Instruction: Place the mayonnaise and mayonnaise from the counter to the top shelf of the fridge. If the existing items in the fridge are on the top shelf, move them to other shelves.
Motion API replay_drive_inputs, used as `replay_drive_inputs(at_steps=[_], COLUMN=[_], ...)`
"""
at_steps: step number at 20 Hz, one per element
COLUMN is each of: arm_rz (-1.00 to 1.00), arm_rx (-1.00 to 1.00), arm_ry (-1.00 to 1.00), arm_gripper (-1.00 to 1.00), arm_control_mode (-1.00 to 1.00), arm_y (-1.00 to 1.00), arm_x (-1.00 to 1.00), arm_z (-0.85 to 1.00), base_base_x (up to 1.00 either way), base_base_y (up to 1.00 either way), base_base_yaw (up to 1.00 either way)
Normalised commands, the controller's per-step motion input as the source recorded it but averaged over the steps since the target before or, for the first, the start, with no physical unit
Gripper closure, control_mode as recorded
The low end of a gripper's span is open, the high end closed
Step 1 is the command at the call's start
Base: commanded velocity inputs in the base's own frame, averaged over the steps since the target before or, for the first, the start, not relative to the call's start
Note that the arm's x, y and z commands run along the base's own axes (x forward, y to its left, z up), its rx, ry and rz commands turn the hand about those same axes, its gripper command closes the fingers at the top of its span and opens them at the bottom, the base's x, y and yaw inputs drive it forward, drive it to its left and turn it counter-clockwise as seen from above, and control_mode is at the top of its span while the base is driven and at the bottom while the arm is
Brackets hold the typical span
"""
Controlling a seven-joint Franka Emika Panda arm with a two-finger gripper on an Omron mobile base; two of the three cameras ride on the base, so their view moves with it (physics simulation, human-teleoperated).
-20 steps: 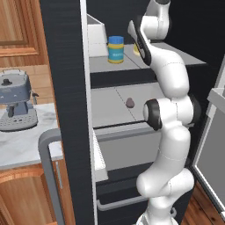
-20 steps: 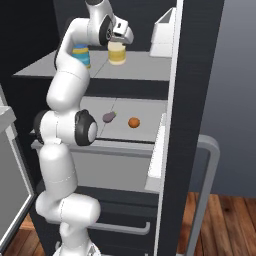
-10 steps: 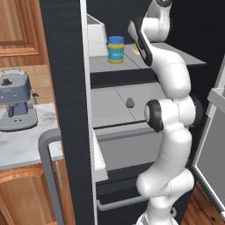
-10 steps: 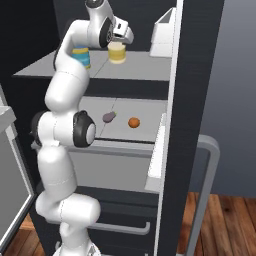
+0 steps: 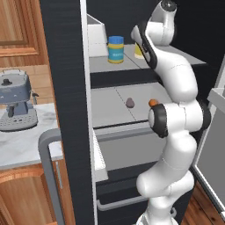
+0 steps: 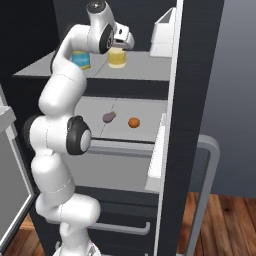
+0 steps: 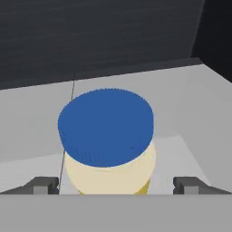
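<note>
Top shelf [image 5: 184, 59]: two mayonnaise jars [image 5: 116, 49] [image 6: 117, 58].

Even, flat rendered light with faint soft shadows, no glare, and slightly coarse, pixelated edges.

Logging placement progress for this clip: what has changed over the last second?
The tool has lowered slightly over the cream jar with the blue lid, which stands on the top grey fridge shelf. The blue-labelled jar, purple lump and orange ball stayed put.
</note>
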Motion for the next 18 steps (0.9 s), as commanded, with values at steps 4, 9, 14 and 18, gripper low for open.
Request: replay_drive_inputs(at_steps=[4,9,14,18], arm_rz=[0.06,0.08,0.07,0.08], arm_rx=[-0.1,-0.09,0.0,0.01], arm_ry=[0.0,0.0,-0.12,-0.32], arm_gripper=[-1.0,-1.0,-1.0,-1.0], arm_control_mode=[-1.0,-1.0,-1.0,-1.0], arm_y=[-0.05,0.0,-0.02,0.0], arm_x=[-0.34,-0.4,-0.89,-1.0], arm_z=[-0.43,-0.34,0.01,0.18], base_base_x=[0.0,0.0,0.0,0.0], base_base_y=[0.0,0.0,0.0,0.0], base_base_yaw=[0.0,0.0,0.0,0.0])
